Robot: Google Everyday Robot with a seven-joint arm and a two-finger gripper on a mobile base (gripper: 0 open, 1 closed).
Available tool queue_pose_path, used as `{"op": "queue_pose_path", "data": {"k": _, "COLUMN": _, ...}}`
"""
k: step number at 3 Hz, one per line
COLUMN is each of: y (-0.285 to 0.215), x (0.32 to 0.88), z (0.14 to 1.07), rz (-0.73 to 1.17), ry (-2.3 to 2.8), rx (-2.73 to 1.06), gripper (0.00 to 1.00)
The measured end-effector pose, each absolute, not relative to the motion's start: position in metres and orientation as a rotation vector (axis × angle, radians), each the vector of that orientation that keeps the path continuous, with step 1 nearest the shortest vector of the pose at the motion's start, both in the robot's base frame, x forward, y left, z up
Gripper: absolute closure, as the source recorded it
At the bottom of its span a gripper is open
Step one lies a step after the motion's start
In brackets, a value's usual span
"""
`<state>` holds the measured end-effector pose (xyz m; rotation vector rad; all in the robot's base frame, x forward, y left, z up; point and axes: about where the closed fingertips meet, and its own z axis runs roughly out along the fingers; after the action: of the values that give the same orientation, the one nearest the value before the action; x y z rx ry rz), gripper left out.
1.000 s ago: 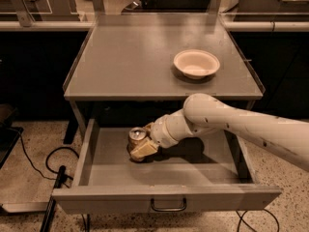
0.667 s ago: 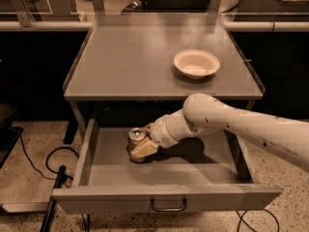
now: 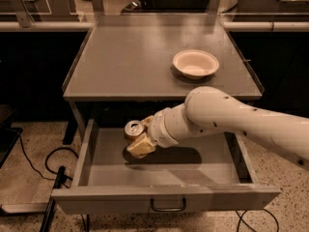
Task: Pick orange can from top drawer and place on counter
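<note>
The top drawer (image 3: 164, 198) stands pulled open below the counter (image 3: 135, 57). The orange can (image 3: 134, 128) shows its silver top and is tilted, inside the drawer at the left of middle. My gripper (image 3: 138, 137) reaches in from the right on a white arm and is shut on the can, with pale fingers (image 3: 141, 148) on either side of it. The can's body is mostly hidden by the fingers. It seems held a little above the drawer floor, over its shadow.
A white bowl (image 3: 195, 63) sits on the right half of the counter. The drawer's loop handle (image 3: 167, 206) is at the front. Black cables (image 3: 36, 166) lie on the speckled floor to the left. Rails and other furniture stand behind the counter.
The gripper and the can have moved slightly up and to the left inside the drawer. The bowl and the drawer have not moved.
</note>
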<state>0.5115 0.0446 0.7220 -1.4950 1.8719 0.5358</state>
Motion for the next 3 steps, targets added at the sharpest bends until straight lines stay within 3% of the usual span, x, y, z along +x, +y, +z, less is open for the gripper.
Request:
{"op": "queue_pose_path", "data": {"k": 1, "y": 0.051, "x": 0.492, "z": 0.786, "rz": 0.423, "ry": 1.875, "rx": -1.49, "gripper": 1.0}}
{"op": "queue_pose_path", "data": {"k": 3, "y": 0.055, "x": 0.505, "z": 0.81, "rz": 0.386, "ry": 1.851, "rx": -1.473, "gripper": 1.0}}
